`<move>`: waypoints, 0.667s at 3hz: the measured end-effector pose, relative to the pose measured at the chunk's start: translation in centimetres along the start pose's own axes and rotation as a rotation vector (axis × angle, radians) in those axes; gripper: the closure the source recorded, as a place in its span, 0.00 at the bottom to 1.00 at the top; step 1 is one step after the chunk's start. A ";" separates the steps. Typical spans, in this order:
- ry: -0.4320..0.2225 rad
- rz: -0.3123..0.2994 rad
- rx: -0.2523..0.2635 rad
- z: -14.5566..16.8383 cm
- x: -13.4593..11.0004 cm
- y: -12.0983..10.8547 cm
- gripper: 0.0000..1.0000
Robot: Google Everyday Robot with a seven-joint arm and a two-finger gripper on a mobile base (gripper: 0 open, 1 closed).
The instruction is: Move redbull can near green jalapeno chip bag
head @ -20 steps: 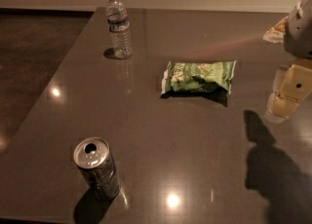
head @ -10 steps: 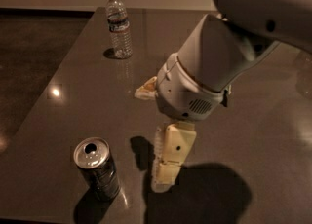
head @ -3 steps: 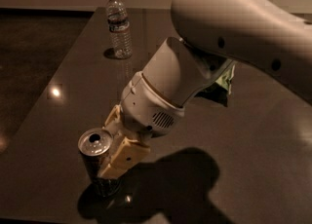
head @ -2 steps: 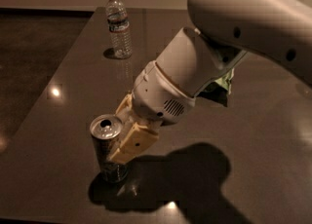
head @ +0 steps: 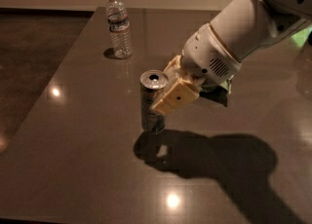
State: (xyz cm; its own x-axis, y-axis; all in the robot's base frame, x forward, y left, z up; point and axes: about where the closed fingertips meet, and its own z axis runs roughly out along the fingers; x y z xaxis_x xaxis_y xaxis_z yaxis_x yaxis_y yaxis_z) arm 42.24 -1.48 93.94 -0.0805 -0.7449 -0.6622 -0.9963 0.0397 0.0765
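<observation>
The redbull can [head: 152,102], slim with a silver top and dark sides, stands upright at the middle of the dark table, just above or on the surface. My gripper [head: 168,89] is shut on the redbull can from its right side, cream fingers [head: 174,99] across its upper half. The green jalapeno chip bag [head: 222,91] is almost wholly hidden behind my white arm [head: 234,38]; only a dark sliver of it shows just right of the gripper.
A clear plastic water bottle [head: 119,26] stands upright at the back left of the table [head: 73,145]. The table's left edge runs diagonally, with floor beyond it. My arm casts a large shadow on the front right.
My gripper closed on the can at the front left and carried it up and to the right, toward the table's middle and the bag.
</observation>
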 end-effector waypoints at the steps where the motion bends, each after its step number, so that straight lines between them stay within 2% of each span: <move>1: 0.024 0.083 0.098 -3.1 3.1 -4.1 1.00; 2: 0.042 0.141 0.161 -4.7 6.0 -7.0 1.00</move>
State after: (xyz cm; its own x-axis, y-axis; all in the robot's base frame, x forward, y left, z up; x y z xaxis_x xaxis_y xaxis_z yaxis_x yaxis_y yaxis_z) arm 48.89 -9.38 92.93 -0.2212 -0.7517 -0.6213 -0.9677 0.2484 0.0440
